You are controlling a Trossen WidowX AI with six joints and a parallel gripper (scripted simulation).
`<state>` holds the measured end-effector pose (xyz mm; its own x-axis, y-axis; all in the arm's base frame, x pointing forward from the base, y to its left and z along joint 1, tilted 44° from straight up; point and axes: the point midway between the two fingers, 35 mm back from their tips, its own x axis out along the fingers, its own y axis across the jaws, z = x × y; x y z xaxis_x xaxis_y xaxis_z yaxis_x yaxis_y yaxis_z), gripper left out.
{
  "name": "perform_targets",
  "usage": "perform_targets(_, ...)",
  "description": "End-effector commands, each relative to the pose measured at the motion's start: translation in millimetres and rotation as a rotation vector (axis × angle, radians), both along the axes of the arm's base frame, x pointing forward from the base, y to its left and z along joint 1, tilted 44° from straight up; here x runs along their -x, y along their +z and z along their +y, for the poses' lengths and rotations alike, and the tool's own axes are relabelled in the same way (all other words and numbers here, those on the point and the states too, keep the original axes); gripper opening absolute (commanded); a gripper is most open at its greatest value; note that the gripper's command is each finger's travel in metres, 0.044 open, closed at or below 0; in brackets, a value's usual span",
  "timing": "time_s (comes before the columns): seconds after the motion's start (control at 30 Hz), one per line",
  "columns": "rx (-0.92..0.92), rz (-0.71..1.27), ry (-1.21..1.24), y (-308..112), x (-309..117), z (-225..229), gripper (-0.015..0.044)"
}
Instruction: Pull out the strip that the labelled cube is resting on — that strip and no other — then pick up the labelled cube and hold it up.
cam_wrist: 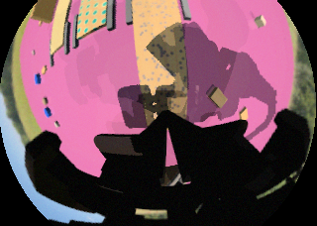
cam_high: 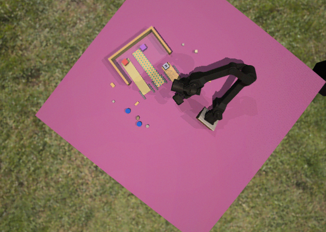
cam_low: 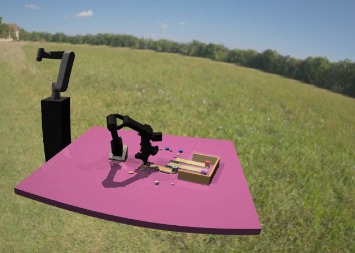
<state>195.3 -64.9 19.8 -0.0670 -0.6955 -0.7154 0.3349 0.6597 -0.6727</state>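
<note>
The labelled cube (cam_high: 165,65) (cam_low: 174,168), grey-white with a dark letter, rests on the far end of the speckled orange strip (cam_high: 171,72) (cam_low: 165,168) (cam_wrist: 154,18). The cube is outside the open side of the wooden wall, close to the grey guide rails; it is out of the wrist view. My gripper (cam_low: 145,162) (cam_wrist: 165,113) is shut, its tips pointing down at the strip's near end, on or just above its top face. Exact contact is hidden. A teal-dotted strip (cam_high: 148,67) (cam_wrist: 94,10) and a plain yellow strip (cam_high: 137,78) (cam_wrist: 61,18) lie beside it.
A red cube (cam_high: 125,61) (cam_low: 207,163) sits at the yellow strip's far end, a purple cube (cam_high: 143,47) (cam_low: 203,171) at the dotted strip's. A wooden wall (cam_high: 131,44) surrounds three sides. Blue discs (cam_high: 128,110) and small blocks are scattered nearby, one brown block (cam_wrist: 217,96) beside my fingers.
</note>
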Motion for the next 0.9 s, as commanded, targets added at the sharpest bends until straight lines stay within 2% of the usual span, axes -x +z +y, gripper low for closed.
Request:
perform_targets(0.0,-0.006,0.027,-0.011,-3.7,9.2,-1.0,0.0000)
perform_targets(0.6,-0.006,0.027,-0.011,-3.7,9.2,-1.0,0.0000)
perform_targets(0.77,-0.008,0.025,-0.010,27.9,-4.5,27.4,0.0000)
perform_targets(0.87,-0.008,0.027,-0.011,29.8,-4.6,29.0,0.0000)
